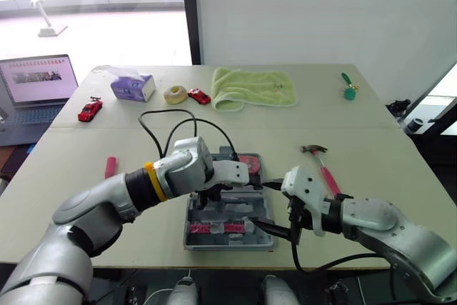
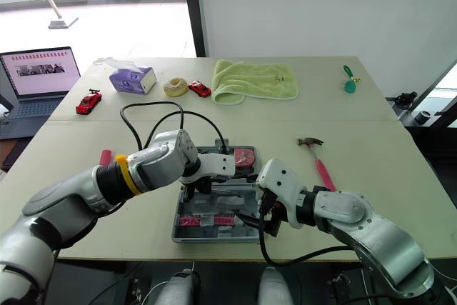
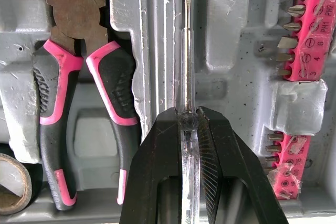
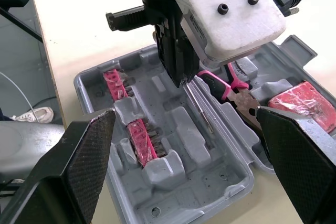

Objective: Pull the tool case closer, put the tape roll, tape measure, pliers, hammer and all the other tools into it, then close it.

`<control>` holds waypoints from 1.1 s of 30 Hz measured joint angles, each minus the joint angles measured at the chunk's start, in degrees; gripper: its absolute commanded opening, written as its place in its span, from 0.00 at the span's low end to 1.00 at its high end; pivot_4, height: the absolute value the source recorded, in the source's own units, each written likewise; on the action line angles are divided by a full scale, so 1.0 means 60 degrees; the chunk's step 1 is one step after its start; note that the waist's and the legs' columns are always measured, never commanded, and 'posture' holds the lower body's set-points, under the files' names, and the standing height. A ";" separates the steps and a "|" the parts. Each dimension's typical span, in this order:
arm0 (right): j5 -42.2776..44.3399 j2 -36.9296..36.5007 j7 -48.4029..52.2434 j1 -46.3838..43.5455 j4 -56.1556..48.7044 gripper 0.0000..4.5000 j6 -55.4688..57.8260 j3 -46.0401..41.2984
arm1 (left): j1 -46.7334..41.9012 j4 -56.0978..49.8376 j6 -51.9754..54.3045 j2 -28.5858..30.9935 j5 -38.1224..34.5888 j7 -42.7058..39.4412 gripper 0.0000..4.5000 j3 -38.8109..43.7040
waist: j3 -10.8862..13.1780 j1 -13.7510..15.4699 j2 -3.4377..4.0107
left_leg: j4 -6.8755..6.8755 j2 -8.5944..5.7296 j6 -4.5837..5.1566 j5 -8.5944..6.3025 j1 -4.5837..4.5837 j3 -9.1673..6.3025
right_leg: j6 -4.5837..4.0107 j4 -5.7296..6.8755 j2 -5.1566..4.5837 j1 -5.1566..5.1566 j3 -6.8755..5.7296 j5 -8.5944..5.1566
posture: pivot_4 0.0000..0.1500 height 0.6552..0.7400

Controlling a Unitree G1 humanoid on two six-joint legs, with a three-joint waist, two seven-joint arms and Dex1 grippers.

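Left eye view puts the open tool case [image 1: 228, 242] at lower centre of the frame, where the left gripper [image 3: 188, 121], clamped on the screwdriver [image 3: 187, 51], aims its shaft along the groove just beside the pliers [image 3: 79, 66], while the right gripper [image 4: 186, 121] hangs spread wide nearby.

Beige table [image 1: 371, 126], tool case [image 1: 228, 243], hammer [image 1: 325, 169], towel [image 1: 253, 87], tissue box [image 1: 132, 87]

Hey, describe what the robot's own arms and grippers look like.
Silver-grey rounded arms; the left arm wears a yellow band beside a black collar. The left gripper and right gripper have white blocky housings and two black cross-hatched fingers. Black cables loop from the wrists.
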 measured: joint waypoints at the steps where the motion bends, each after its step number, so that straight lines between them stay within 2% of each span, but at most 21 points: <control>1: -0.0001 0.0000 -0.0004 0.0000 0.0000 1.00 0.0000 0.0000 | 0.0001 -0.0033 0.0002 0.0015 0.0023 -0.0023 0.00 0.0000 | 0.0000 -0.0001 0.0000 | 0.0000 0.0000 0.0000 0.0000 0.0000 0.0000 | 0.0000 0.0000 0.0000 0.0000 0.0000 0.0000 | 1.00 1.00; 33: 0.0000 0.0001 -0.0028 -0.0006 0.0000 1.00 0.0018 0.0047 | 0.0085 -0.0938 0.0246 0.0528 -0.0147 -0.0271 0.00 0.0197 | 0.0000 -0.0010 0.0000 | -0.0001 0.0000 0.0001 0.0000 0.0002 0.0000 | 0.0000 0.0005 0.0000 -0.0002 0.0000 0.0000 | 1.00 1.00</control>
